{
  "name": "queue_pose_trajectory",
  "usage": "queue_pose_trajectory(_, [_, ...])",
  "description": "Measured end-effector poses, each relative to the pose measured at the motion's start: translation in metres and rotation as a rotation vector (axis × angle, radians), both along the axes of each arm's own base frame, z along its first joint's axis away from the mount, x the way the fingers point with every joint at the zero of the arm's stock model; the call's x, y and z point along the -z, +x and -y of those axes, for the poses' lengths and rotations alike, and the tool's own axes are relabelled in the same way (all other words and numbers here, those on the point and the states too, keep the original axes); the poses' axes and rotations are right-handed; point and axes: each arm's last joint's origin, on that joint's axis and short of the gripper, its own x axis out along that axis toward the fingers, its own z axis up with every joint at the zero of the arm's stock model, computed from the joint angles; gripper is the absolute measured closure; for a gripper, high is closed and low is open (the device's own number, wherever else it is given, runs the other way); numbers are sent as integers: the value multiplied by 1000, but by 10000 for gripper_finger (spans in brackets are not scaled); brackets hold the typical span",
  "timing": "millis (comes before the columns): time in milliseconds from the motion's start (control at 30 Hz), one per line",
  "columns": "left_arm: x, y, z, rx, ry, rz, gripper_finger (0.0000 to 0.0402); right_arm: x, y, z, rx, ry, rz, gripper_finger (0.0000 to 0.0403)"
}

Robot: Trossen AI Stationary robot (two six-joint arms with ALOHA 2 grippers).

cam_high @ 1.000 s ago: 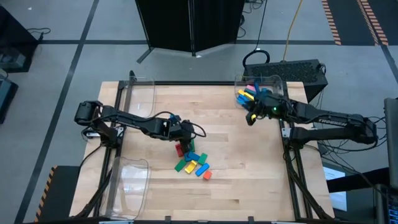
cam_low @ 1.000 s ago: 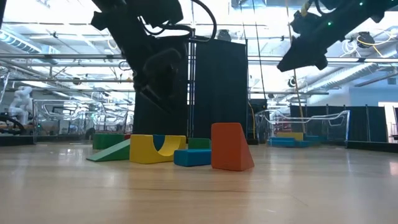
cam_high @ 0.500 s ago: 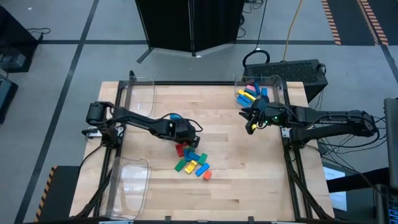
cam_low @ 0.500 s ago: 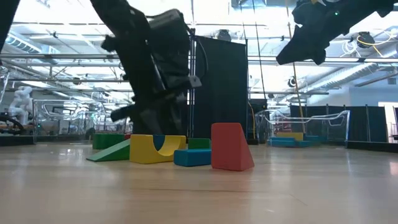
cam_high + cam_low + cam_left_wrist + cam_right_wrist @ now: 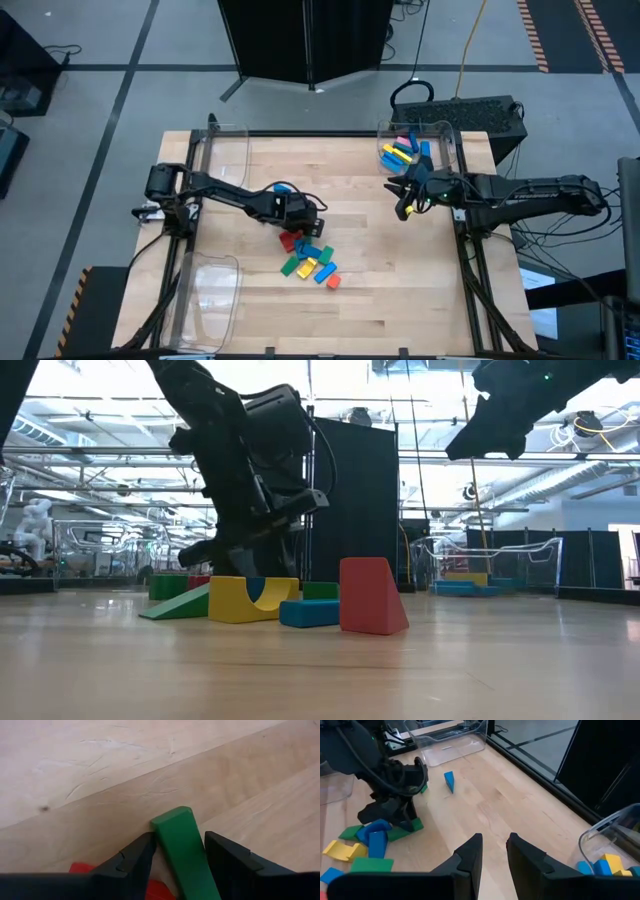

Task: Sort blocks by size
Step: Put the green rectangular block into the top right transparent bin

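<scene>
Left gripper [image 5: 178, 857] is down at the block pile, fingers pinching a green block [image 5: 184, 851]; looks like it's on the table [image 5: 400, 270]. Right gripper [image 5: 494, 851] hangs empty near the far bin [image 5: 440, 135], fingers slightly apart.

Low on the wooden table [image 5: 320, 670], a red wedge block [image 5: 371, 596] stands beside a flat blue block [image 5: 309, 613] and a yellow arched block [image 5: 252, 599], green blocks [image 5: 178, 596] behind, the left gripper [image 5: 215, 548] hanging just above them.
</scene>
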Motion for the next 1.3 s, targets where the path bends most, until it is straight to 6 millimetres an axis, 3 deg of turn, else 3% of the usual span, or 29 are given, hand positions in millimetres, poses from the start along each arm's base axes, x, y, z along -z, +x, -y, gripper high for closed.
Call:
queue_pose_trajectory(200, [1, 0, -7, 94, 32, -10, 221, 0, 0, 1, 20, -12, -2, 321])
queue_pose_trajectory(500, [1, 0, -16, 103, 79, -7, 304, 0, 0, 1, 23, -5, -1, 321])
queue_pose_trajectory(667, [-2, 4, -21, 128, 119, 16, 315, 0, 0, 1, 23, -5, -1, 321])
queue_pose_trajectory(1033, [-49, 38, -25, 387, 302, 132, 333, 8, 3, -6, -53, -60, -77, 321])
queue_pose_trajectory(1300, [-63, 36, -24, 623, 387, 78, 360, 32, 9, -14, -78, -56, -154, 321])
